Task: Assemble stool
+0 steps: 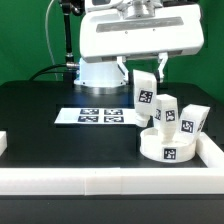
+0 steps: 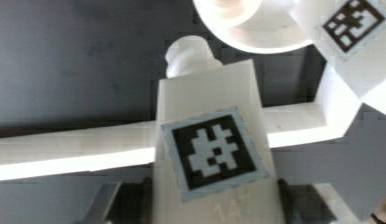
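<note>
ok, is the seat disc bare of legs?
No: in the exterior view one leg and a second leg stand upright on the seat disc, while a third leg is held clear of it.

Bright, even light from overhead pushes the white seat disc (image 1: pixel 168 150) close to glare against the black tabletop (image 1: pixel 40 110); shadows are soft and faint. In the wrist view the close leg (image 2: pixel 208 100) and its tag (image 2: pixel 216 150) look blurred.

White leg (image 2: pixel 208 100) bears black-and-white tag (image 2: pixel 216 150); table (image 1: pixel 40 100) seemingly black.
</note>
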Action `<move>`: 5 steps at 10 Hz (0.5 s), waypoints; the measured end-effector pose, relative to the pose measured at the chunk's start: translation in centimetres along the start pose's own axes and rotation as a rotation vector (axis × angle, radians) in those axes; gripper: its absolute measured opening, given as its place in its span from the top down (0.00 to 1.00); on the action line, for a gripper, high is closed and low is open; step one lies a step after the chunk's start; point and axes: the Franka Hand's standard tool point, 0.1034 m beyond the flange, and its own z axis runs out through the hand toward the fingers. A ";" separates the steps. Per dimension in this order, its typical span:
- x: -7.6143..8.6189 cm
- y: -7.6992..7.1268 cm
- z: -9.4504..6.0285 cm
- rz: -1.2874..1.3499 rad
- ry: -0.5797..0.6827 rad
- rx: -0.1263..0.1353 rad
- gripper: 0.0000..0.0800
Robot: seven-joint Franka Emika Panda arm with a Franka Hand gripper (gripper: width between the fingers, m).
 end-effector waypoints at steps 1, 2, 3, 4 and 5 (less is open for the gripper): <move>0.0 0.2 0.0 0.002 -0.001 -0.002 0.59; 0.0 0.2 0.0 0.002 -0.001 -0.002 0.59; 0.0 0.2 0.0 0.002 -0.001 -0.002 0.59; -0.2 0.2 0.1 0.002 -0.001 -0.002 0.59; -0.7 0.0 0.5 0.004 -0.004 0.002 0.59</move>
